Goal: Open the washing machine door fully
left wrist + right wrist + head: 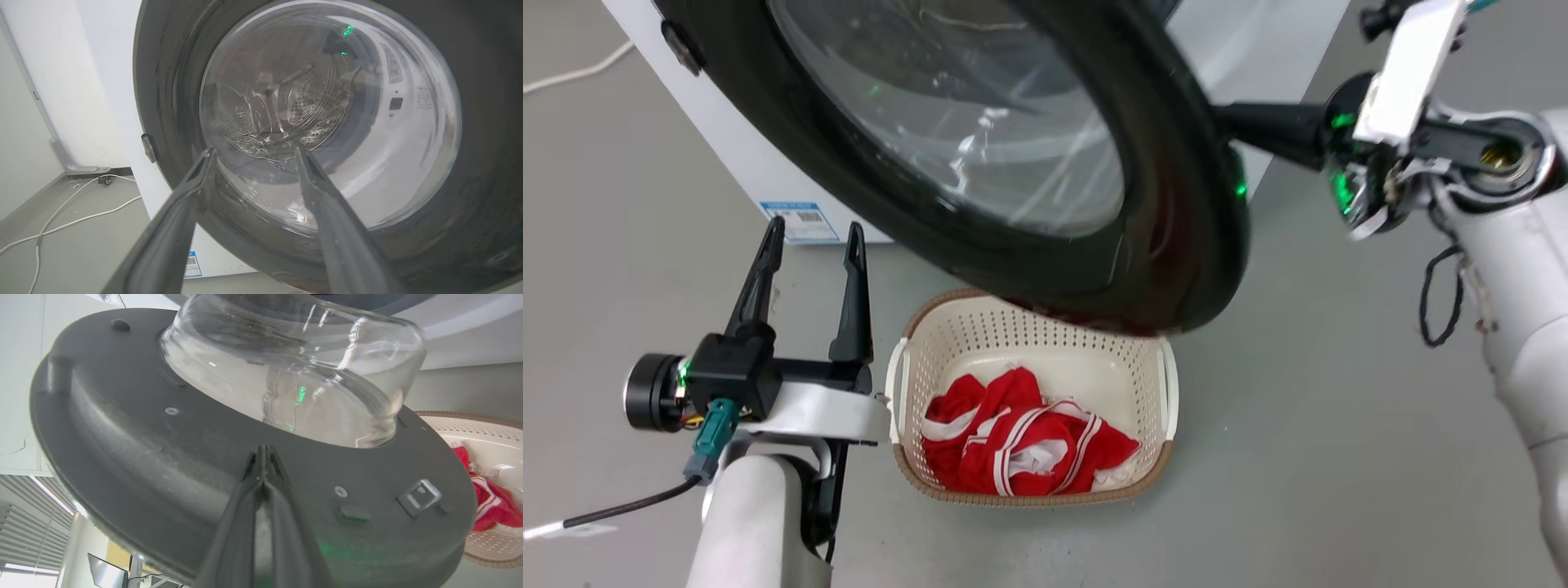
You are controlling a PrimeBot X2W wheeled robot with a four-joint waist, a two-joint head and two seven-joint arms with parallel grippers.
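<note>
Where right gripper meets door, inner face

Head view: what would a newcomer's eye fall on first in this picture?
The big glossy black washing machine door, standing open, spans the top of the view. Below it on the grey floor sits a white laundry basket holding red clothing. The right gripper, shut, reaches to the door's edge from the right, and the left gripper stands open at the lower left.

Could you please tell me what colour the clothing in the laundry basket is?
The clothing is red with white stripes, best seen in the head view.
</note>
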